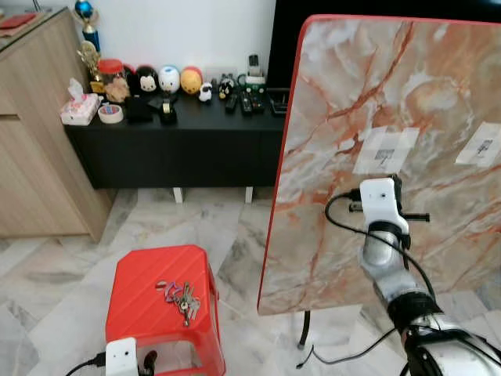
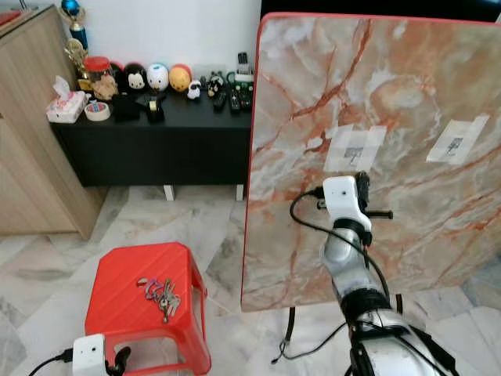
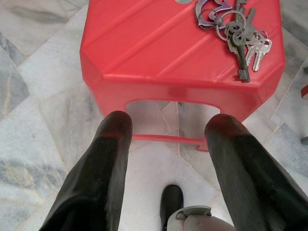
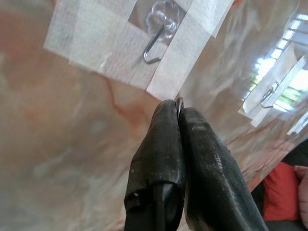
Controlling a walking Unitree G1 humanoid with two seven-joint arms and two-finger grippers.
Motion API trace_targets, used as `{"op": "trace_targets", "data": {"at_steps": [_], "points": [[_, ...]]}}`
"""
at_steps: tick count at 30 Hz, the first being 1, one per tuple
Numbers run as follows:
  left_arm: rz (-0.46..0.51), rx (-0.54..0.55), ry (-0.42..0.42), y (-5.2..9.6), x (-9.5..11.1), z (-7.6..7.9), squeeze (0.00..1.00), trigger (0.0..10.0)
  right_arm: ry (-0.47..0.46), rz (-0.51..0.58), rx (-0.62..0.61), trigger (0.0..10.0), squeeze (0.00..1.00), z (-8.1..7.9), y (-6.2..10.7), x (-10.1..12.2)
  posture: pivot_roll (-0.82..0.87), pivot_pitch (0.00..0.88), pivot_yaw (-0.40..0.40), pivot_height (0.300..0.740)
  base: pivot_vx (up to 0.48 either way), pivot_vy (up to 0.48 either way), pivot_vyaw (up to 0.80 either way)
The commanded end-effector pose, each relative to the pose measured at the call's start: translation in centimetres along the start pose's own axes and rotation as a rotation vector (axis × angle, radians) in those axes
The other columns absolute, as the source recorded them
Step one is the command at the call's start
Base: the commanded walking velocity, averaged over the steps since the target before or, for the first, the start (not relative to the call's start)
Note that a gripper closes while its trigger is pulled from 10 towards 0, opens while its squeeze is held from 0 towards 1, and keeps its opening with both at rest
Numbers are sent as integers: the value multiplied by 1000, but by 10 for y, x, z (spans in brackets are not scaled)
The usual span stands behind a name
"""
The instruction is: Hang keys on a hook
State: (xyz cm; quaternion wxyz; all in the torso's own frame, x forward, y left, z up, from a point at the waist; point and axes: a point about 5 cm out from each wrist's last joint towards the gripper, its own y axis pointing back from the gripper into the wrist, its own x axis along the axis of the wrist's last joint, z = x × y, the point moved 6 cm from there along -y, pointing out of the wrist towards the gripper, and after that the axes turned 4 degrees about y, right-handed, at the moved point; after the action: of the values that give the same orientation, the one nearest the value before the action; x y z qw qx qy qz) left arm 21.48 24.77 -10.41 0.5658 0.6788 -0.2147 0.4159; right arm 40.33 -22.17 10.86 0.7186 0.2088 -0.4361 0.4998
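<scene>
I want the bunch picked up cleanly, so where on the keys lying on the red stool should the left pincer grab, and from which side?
Probably grip the keys at the ring end, where the purple clip and rings bunch up. They lie flat on the red stool, so come from above, fingers straddling the ring. The left pincer, open, sits low in front of the stool.

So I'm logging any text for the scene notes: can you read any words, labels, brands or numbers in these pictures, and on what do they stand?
None can be read.
Tissue box on the black console: patterned print, too blurred for words.
Red-lidded jar: too small to tell.
Remotes: button markings too small.
Taped patches on the marble board: they hold clear hooks, not text.
Keys on the red stool: no stamping legible.
</scene>
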Motion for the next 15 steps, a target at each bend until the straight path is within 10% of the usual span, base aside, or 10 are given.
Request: {"op": "trace_targets", "data": {"at_steps": [1,15], "points": [[-12,-1,-2,0,-2,0,0,10000,-27,28,1,10000,0,0,0,7,78,0,-92,728,0,0,0],[-9,0,-1,-1,0,1,0,10000,7,100,-3,10000,0,4,-9,29,79,0,-91,728,0,0,0]]}}
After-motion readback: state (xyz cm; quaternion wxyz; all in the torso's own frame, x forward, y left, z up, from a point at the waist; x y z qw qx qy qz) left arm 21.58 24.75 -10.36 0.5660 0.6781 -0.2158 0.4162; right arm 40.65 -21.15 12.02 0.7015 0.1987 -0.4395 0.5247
